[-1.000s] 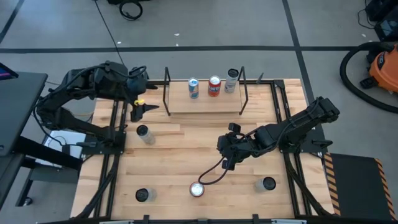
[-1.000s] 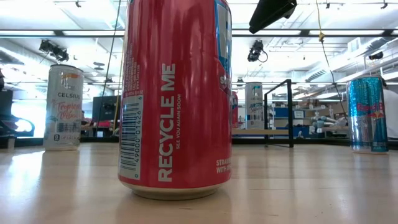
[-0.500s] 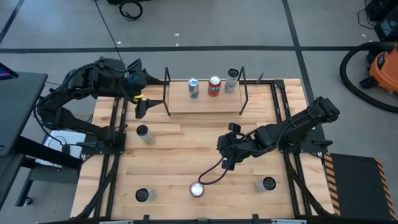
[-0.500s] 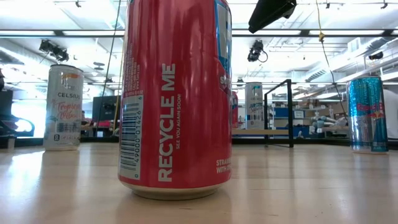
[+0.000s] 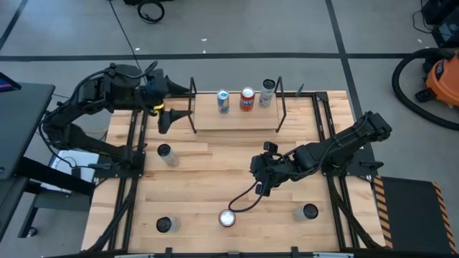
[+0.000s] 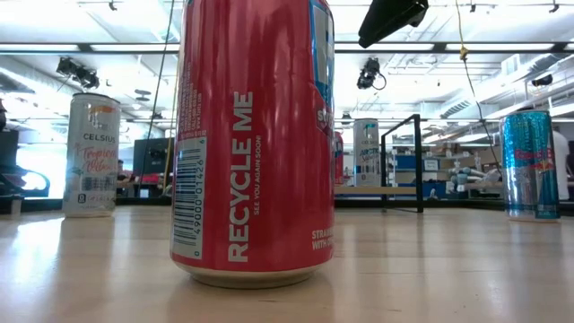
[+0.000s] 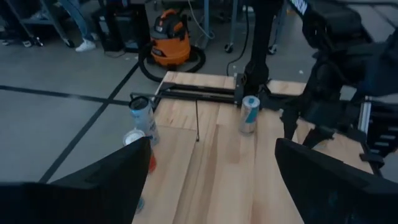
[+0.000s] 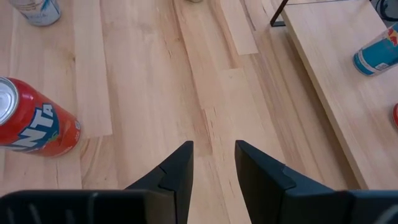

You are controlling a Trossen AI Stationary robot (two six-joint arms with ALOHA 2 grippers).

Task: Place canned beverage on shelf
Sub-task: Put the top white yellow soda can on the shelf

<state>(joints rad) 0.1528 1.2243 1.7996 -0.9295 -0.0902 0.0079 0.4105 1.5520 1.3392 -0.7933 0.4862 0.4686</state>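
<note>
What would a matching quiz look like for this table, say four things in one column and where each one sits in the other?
Things:
1. left claw
2. right claw
3. front red can
4. shelf

Places:
A. at the front edge of the table, right before the low camera
B. at the table's back, holding three cans
C. open, beside the shelf's left upright
D. open and empty, over the middle of the table

Pairs: 1-C, 2-D, 3-A, 4-B
</note>
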